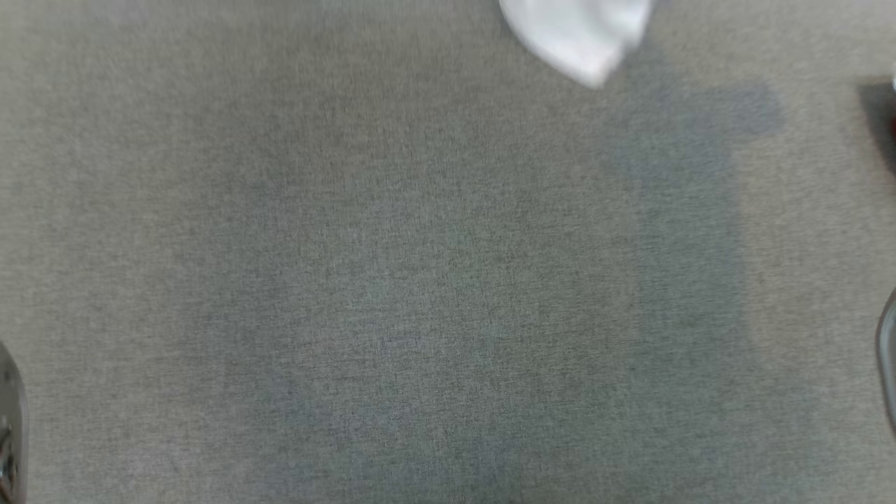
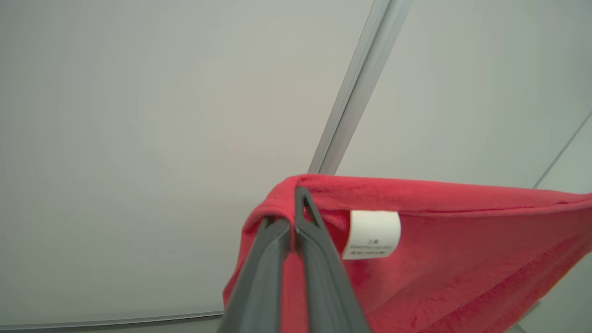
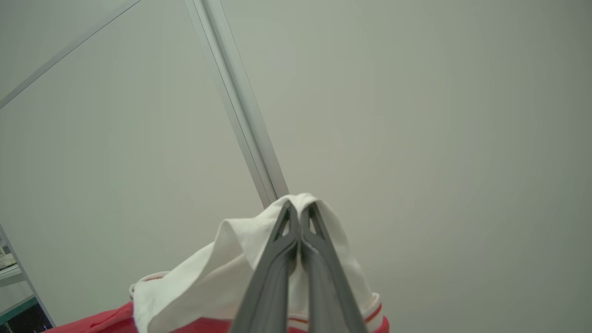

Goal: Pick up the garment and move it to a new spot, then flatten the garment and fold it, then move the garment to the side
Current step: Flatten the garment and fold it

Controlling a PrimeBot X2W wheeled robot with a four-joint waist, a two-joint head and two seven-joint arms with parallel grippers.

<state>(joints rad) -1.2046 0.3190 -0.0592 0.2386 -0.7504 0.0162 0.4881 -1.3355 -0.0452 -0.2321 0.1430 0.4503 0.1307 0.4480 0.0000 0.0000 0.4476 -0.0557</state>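
The garment (image 2: pixel 462 259) is red and white with a white label (image 2: pixel 372 233) sewn inside. In the left wrist view my left gripper (image 2: pixel 291 215) is shut on a red edge of it, and the cloth stretches away to the right, held up in the air. My right gripper (image 3: pixel 300 208) is shut on a white part of the garment (image 3: pixel 208 273) with a thin red stripe, and red cloth shows below it. In the head view a blurred white flap of cloth (image 1: pixel 581 35) hangs in at the top edge, over the grey table (image 1: pixel 392 280).
Both wrist views face a pale panelled surface crossed by an aluminium bar (image 2: pixel 360 83) (image 3: pixel 236 101). A shelf edge (image 3: pixel 9 273) shows at the lower left of the right wrist view. Something red and white with a dark shadow (image 1: pixel 882 119) sits at the head view's right edge.
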